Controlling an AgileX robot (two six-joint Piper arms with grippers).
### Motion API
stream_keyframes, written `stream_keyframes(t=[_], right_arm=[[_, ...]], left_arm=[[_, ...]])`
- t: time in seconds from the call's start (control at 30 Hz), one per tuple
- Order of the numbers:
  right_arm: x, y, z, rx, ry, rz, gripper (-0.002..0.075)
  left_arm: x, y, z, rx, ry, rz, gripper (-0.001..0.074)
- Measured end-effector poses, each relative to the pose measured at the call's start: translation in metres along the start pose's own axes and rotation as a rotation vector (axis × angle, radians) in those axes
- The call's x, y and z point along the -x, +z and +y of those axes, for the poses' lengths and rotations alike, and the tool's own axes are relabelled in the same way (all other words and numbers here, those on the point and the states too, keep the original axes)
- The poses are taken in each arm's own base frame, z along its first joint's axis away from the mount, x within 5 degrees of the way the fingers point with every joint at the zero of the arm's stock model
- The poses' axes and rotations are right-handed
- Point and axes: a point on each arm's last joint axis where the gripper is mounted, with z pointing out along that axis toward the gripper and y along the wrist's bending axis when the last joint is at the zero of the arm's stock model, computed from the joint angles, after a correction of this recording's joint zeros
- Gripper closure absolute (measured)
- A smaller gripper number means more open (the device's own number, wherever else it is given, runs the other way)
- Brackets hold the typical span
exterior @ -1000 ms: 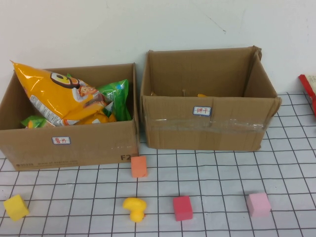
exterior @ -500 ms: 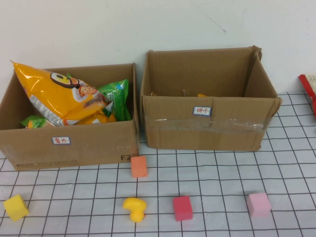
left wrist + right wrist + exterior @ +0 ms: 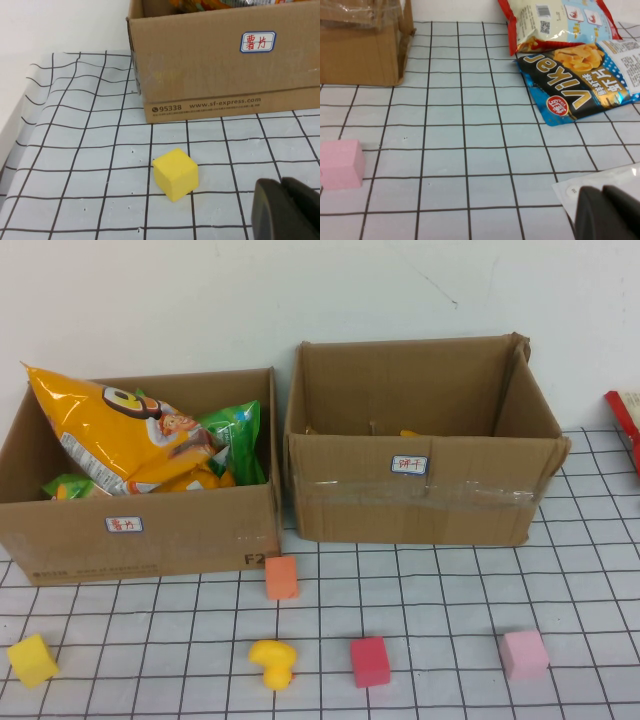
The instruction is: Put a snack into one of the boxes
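Observation:
The wider, lower box (image 3: pixel 140 530) stands at the left and holds an orange chip bag (image 3: pixel 120 435) and a green bag (image 3: pixel 235 435). The taller taped box (image 3: pixel 420 495) stands to its right, with only a bit of yellow showing inside. In the right wrist view, a dark blue snack bag (image 3: pixel 580 82) and a red-and-white snack bag (image 3: pixel 555 20) lie flat on the table. My right gripper (image 3: pixel 606 212) is shut, low over a white packet (image 3: pixel 570 192). My left gripper (image 3: pixel 284 210) is shut and empty near a yellow cube (image 3: pixel 175 173). Neither gripper shows in the high view.
Foam pieces lie in front of the boxes: a yellow cube (image 3: pixel 32 660), an orange block (image 3: pixel 281 577), a yellow duck shape (image 3: pixel 273 662), a red cube (image 3: pixel 369 661) and a pink cube (image 3: pixel 524 653). A red bag edge (image 3: pixel 628 425) shows at the far right.

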Motion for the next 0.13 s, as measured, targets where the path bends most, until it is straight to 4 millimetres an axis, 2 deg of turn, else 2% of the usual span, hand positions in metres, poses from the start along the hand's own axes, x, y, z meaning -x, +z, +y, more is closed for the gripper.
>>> stream_keyframes(t=[0.13], right_arm=[[0.0,0.0,0.0,0.0,0.0,0.0,0.0727]], left_arm=[[0.0,0.0,0.0,0.0,0.0,0.0,0.0738]])
